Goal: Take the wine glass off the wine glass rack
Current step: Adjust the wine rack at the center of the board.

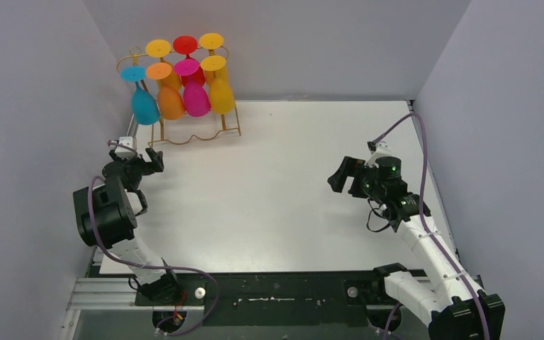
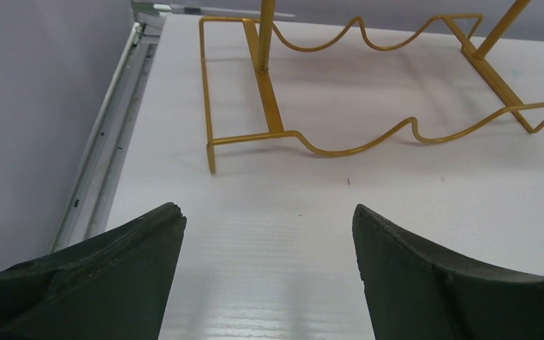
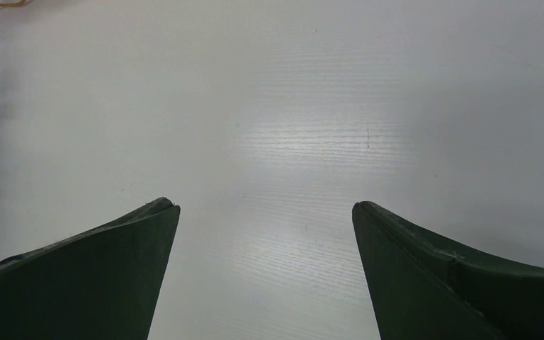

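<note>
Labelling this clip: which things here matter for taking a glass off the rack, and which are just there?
Job: wine glass rack, wine glasses hanging on it, left gripper, right gripper.
Just there: table, walls.

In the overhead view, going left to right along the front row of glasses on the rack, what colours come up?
blue glass → orange glass → magenta glass → yellow glass

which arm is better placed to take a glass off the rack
Left, probably. The left gripper is open just before the wine glass rack, whose base shows in the upper part of its wrist view. The right gripper, also open, sits far off.
</note>
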You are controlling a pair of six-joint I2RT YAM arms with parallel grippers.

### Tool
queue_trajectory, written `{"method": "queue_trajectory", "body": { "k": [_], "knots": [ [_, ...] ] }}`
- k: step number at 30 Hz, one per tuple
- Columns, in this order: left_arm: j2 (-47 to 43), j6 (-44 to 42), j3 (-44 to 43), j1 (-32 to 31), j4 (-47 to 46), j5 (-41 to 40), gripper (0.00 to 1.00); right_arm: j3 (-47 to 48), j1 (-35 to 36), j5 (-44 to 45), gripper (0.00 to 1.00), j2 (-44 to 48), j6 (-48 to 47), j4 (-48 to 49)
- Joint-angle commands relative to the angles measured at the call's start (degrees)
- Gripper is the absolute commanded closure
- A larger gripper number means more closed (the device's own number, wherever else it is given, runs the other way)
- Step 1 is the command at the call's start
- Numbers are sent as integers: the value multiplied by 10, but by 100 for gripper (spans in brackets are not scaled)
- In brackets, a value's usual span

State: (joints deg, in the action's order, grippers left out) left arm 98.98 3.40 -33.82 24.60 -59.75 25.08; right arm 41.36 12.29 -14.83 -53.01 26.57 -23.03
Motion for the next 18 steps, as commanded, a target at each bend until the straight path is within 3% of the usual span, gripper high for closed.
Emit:
{"method": "queue_trajectory", "body": {
  "k": [1,18],
  "knots": [
    [64,25,-50,9,-115,69,15,4,-6,9,0,-19,-26,33],
    [226,-116,-227,11,-11,244,18,38,-9,24,0,-67,-86,9]
  ]
}}
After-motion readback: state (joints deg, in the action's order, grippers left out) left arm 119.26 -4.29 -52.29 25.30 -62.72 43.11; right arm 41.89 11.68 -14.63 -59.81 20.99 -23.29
